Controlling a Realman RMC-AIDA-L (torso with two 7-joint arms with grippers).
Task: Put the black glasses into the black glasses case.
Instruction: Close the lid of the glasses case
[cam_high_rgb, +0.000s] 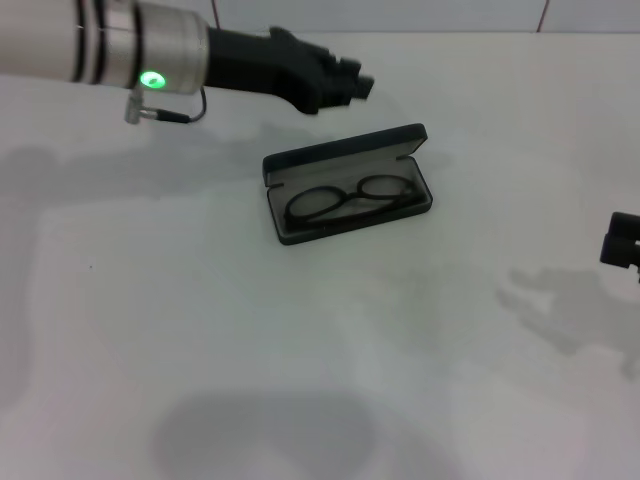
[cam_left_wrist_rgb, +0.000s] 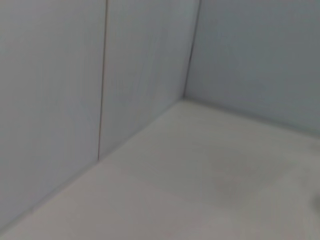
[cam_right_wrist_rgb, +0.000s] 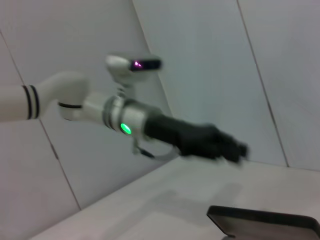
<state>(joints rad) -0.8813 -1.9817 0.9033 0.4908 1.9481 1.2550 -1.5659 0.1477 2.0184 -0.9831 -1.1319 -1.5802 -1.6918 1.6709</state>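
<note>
Head view, left claw: the left claw (cam_high_rgb: 345, 85) hangs above the white worktop (cam_high_rgb: 300, 350), up and behind the open case, well apart from it. It carries nothing. Whether its fingers are parted or closed I cannot tell; they merge into one dark shape.
Right wrist view, left claw: the same left claw (cam_right_wrist_rgb: 232, 148) shows from the side at the end of its dark forearm, a green light lit on the arm behind it. It hovers over the worktop beyond the case lid, touching nothing.
Right claw: the right claw (cam_high_rgb: 622, 245) shows only as a dark block at the edge of the head view, raised above the worktop and well apart from the case. Its finger state cannot be told.
Black glasses: the black glasses (cam_high_rgb: 350, 199) lie inside the lower tray of the case, lenses side by side along its length, frame within the walls.
Black glasses case: the black glasses case (cam_high_rgb: 400, 138) stands open on the worktop, lid tilted up at the far side, pale lining showing. The right wrist view catches the lid's dark edge (cam_right_wrist_rgb: 265, 222) and paler inside.
Step in hand: placing looks done, judging by how the glasses sit; the left arm appears clear of the case.
Next move: if anything, closing the lid, which calls for a gentle push from behind without shifting the tray.
Writing: none can be read on the case or anywhere else.
</note>
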